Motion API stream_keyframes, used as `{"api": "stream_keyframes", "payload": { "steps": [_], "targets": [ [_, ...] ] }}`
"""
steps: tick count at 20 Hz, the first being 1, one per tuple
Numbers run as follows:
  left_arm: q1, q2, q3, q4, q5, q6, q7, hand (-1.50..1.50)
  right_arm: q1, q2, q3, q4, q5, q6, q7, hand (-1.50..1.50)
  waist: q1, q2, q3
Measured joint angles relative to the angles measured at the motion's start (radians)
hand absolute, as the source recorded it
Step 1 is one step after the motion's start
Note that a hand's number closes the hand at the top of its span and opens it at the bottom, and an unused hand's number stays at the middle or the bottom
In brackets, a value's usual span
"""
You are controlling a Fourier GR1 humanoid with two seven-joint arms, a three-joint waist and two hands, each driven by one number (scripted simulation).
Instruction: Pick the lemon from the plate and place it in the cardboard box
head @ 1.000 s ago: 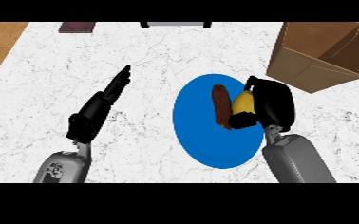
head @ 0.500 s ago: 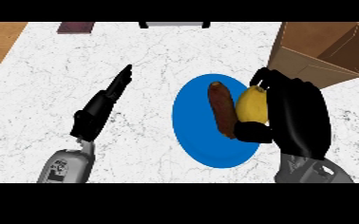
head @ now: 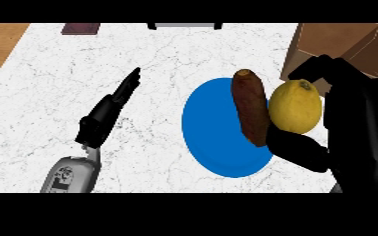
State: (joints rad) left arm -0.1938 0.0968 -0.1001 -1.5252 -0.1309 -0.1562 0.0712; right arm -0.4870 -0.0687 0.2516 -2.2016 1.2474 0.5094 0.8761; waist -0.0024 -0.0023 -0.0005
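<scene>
The right hand (head: 347,125) curls its fingers and thumb around the lemon (head: 295,106), held above the 3 o'clock edge of the blue plate (head: 214,135) beside a brown sweet potato (head: 249,106). The cardboard box (head: 332,45) sits at 1 o'clock (partly hidden). The left hand (head: 111,110) rests at 9 o'clock, fingers straight.

veined marble counter (head: 162,55), matt cardboard box (head: 332,42)

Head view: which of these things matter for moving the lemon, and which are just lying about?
Part of the job:
lemon, held in the right hand
blue plate
cardboard box

Just lying about:
brown vegetable above the plate
left hand, open over the counter
</scene>
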Motion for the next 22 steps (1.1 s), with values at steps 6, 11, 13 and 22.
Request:
{"api": "stream_keyframes", "payload": {
  "steps": [6,11,13,22],
  "targets": [
    [0.016,-0.010,-0.011,-0.015,-0.016,0.002,0.000,0.00,-0.126,-0.016,-0.155,0.063,-0.012,0.033,-0.012,1.50,0.004,0.001,0.000],
    [0.034,0.001,0.004,-0.047,-0.004,-0.015,0.013,0.00,-0.184,-0.075,-0.291,0.133,-0.061,0.030,-0.056,1.50,0.005,0.002,0.000],
    [0.012,0.000,0.016,-0.011,-0.001,-0.017,-0.003,0.00,-0.217,-0.097,-0.344,0.196,-0.087,0.009,-0.079,1.50,0.005,0.003,0.000],
    [0.001,-0.009,0.022,-0.025,0.001,-0.028,0.022,0.00,-0.305,-0.170,-0.449,0.483,-0.117,-0.168,-0.167,1.50,0.010,0.004,0.001]
  ]
}}
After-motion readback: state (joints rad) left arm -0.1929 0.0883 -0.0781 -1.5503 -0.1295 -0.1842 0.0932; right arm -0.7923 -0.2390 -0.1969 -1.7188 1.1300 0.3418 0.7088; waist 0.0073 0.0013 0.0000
